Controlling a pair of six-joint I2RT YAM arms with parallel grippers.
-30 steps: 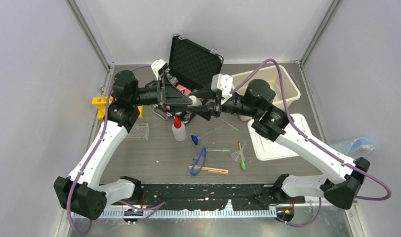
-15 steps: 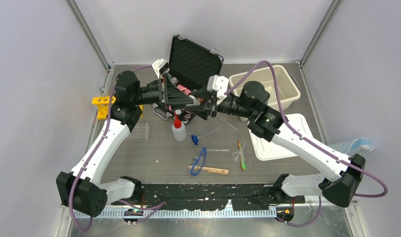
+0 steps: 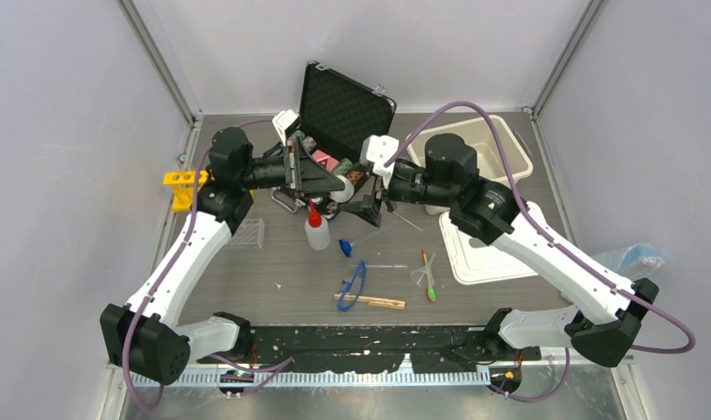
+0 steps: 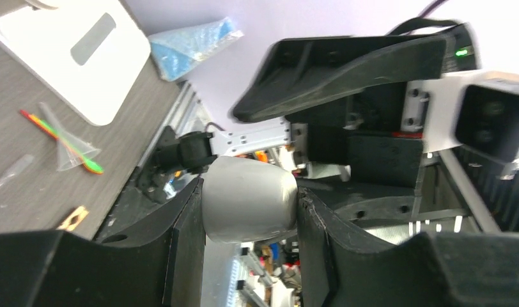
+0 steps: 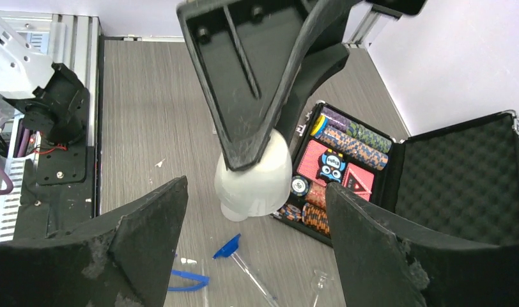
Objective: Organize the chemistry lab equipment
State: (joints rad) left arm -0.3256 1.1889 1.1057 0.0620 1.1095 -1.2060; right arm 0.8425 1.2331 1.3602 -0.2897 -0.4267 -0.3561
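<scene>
Top view: your left gripper (image 3: 336, 186) is clamped on a small white rounded plastic piece (image 3: 342, 186), held off the table (image 3: 273, 289) by the near edge of the open black foam-lined case (image 3: 345, 109). Your right gripper (image 3: 364, 196) sits just beside it, spread wide. The red-capped white squeeze bottle (image 3: 316, 229) stands upright nearby. The blue goggles (image 3: 353, 285) and wooden clamp (image 3: 372, 302) lie nearer the bases

Left wrist: both left fingers press the white piece's sides. The clear funnel (image 4: 70, 151) and green spatula (image 4: 91, 165) lie together on the table

Right wrist: your right fingers (image 5: 145, 240) stand clear on either side of the piece, touching nothing. Striped poker chips (image 5: 343, 137) fill the case behind it
</scene>
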